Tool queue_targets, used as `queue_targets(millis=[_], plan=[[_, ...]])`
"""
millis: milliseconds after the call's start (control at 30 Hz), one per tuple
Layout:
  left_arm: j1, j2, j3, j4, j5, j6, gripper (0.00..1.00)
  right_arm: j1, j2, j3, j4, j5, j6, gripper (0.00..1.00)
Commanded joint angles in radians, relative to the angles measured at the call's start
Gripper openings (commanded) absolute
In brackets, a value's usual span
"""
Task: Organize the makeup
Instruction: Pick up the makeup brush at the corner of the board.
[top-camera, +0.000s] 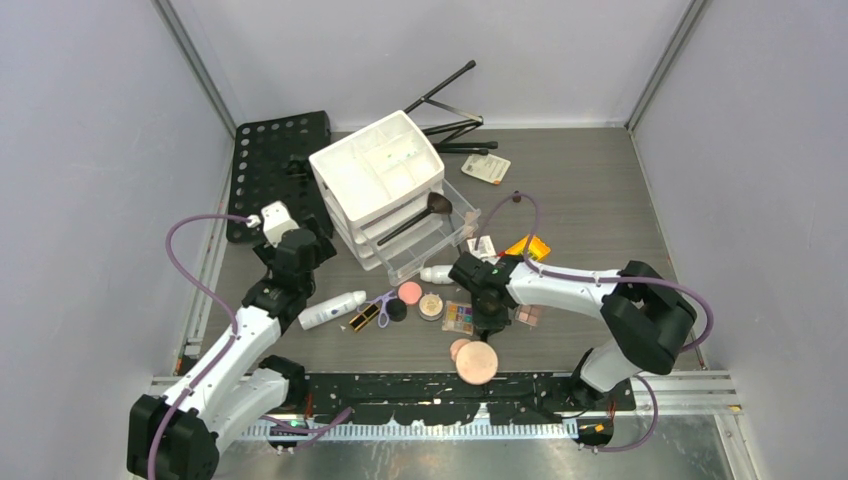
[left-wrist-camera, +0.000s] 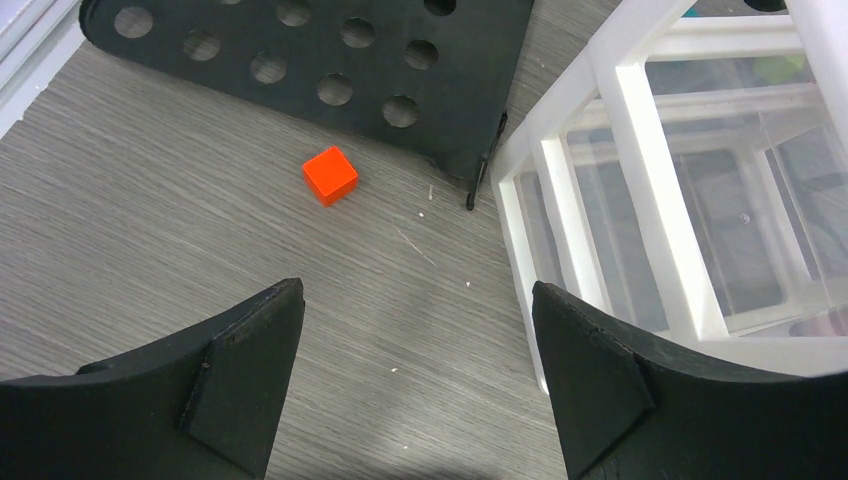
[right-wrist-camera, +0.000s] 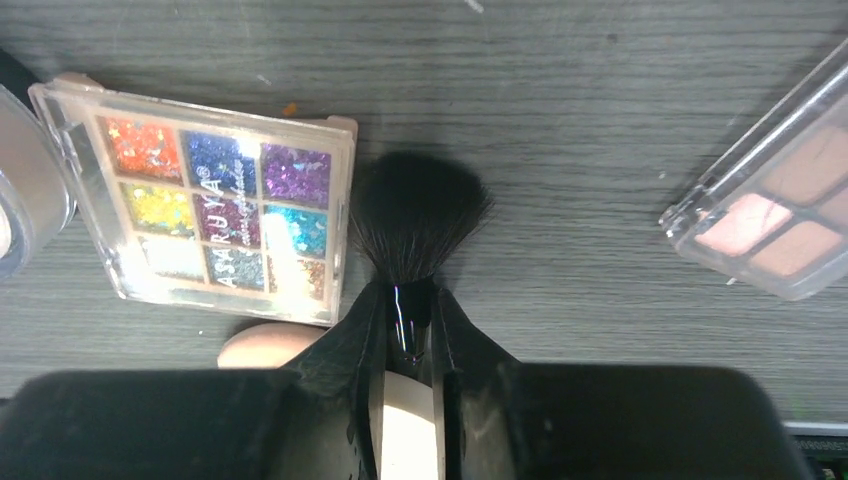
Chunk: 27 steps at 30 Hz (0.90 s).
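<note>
Pinching a black brush (right-wrist-camera: 415, 215) just below its bristles, the right gripper (right-wrist-camera: 410, 312) holds it low over the table (right-wrist-camera: 600, 120). The eyeshadow palette (right-wrist-camera: 215, 205) is on its left and a pink palette (right-wrist-camera: 775, 215) lies apart on its right; the bristles seem to touch the eyeshadow palette's edge, though the angle leaves that unsure. The left gripper (left-wrist-camera: 417, 300) hangs at the far left with jaws wide apart and nothing between them, a red cube (left-wrist-camera: 330, 174) just beyond it and the white organizer (left-wrist-camera: 620, 150) to its right. Round compacts (top-camera: 477, 362) sit at the near edge, a white bottle (top-camera: 332, 309) and lipstick (top-camera: 364, 317) lie further left, and a second brush (top-camera: 415, 218) rests across the organizer's open drawer.
</note>
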Motion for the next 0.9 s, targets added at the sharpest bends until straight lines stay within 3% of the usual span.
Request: queue_targets(millis=[0,100,600,733,867], plan=[[0.003,-0.015,-0.002,0.054,-0.02,0.005,0.86,0.006,-0.012,0.033,-0.066,0.169,0.019,0.05],[0.003,-0.01,0.001,0.055,-0.02,0.005,0.86,0.006,-0.037,0.09,-0.196,0.291,0.038,0.0],[0.003,-0.013,-0.004,0.06,-0.013,0.001,0.86,0.006,-0.161,0.345,-0.651,0.73,0.146,0.0],[0.003,-0.012,-0.004,0.063,-0.011,-0.001,0.86,0.006,-0.237,0.366,-0.585,0.717,0.127,0.0],[0.003,-0.014,-0.005,0.065,-0.006,-0.001,0.87,-0.008,-0.339,0.359,-0.357,0.536,0.031,0.0]])
